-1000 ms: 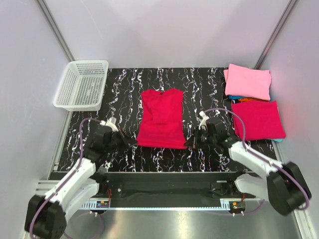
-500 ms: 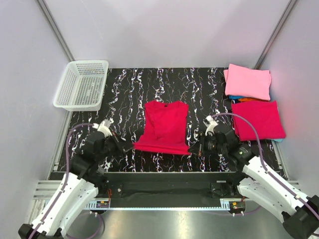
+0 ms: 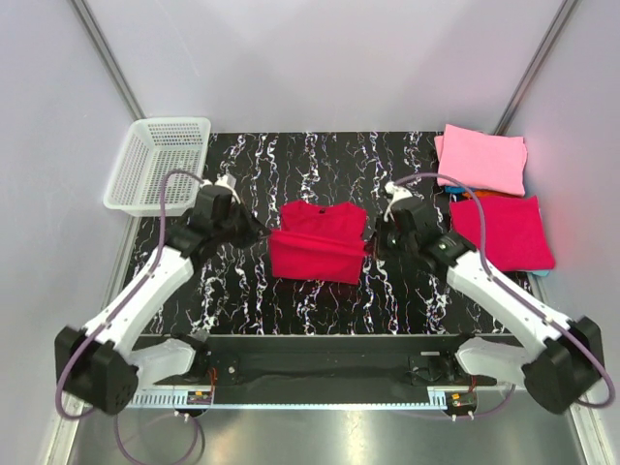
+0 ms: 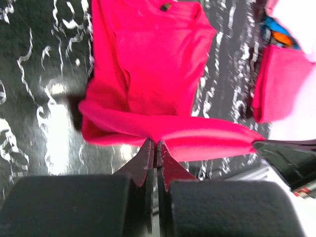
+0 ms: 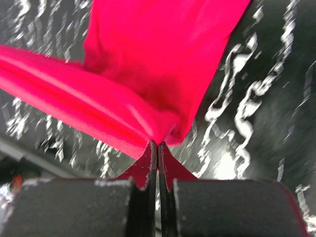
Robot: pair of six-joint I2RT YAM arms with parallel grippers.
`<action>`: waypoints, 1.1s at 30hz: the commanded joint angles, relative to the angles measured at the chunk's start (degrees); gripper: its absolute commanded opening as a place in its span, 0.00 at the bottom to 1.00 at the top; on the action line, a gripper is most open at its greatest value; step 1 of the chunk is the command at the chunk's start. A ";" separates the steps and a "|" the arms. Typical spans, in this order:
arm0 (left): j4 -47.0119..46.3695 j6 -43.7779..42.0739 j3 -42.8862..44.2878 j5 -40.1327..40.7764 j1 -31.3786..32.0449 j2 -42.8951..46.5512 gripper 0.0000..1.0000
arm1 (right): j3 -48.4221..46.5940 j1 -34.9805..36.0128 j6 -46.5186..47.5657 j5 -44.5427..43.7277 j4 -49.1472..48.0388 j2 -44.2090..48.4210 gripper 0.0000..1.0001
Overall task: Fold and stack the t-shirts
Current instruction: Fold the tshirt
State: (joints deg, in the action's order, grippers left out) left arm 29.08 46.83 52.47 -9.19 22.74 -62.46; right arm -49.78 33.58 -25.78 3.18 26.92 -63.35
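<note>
Landmark: the crimson t-shirt (image 3: 318, 242), lying mid-worktop (image 3: 320, 305) with its collar at the far end. Well to its left and farther back stands a white mesh basket (image 3: 160, 165).

Left arm: reaches from its base at the near edge forward and inward, forearm slanting toward the t-shirt, wrist turned right. The left end effector (image 3: 262, 235) is at the t-shirt's left edge. Its fingertips are pressed together on a near-hem corner, and the wrist view shows cloth pinched between them.

The t-shirt: the far half lies flat on the worktop. The near half is raised as a doubled band strung between the two grips. Judged mid-fold, with the hem going toward the collar.

Handling, judged: light, limp, no stiffness. It droops wherever unsupported and may creep out of a thin pinch. Best taken at both hem corners together and held taut so the fold line runs straight.

Right arm: mirror pose, reaching forward and inward, wrist turned left. The right end effector (image 3: 372, 244) is at the t-shirt's right edge, clamped shut on the other hem corner.

Right of the t-shirt, apart from it: a folded crimson shirt (image 3: 502, 232). Beyond that lies a folded pink shirt (image 3: 482, 159), with turquoise and orange cloth peeking out between them.
</note>
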 commanded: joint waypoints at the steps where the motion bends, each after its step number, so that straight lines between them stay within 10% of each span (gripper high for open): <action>1: -5.00 -2.79 5.36 3.65 -0.59 -5.46 0.00 | -5.85 -2.29 5.47 -6.70 -1.33 -6.31 0.00; 25: -9.56 -8.06 34.00 2.44 -4.90 -46.43 0.00 | -32.74 -13.63 12.16 0.42 -11.36 -45.79 0.00; 27: -10.18 -9.03 36.20 1.63 -5.60 -50.73 0.08 | -35.64 -14.24 11.98 -0.63 -11.62 -48.78 0.00; 28: -10.36 -9.82 37.78 2.07 -5.95 -51.70 0.14 | -36.61 -14.51 11.89 -0.89 -11.88 -49.75 0.22; 33: -16.68 -11.58 36.14 3.74 -7.45 -50.24 0.49 | -39.08 -15.74 11.28 -2.92 -15.30 -51.35 0.43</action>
State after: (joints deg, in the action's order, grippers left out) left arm 19.70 37.60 87.61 -6.35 16.19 -116.31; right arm -86.13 18.68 -14.66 2.11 15.90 -115.09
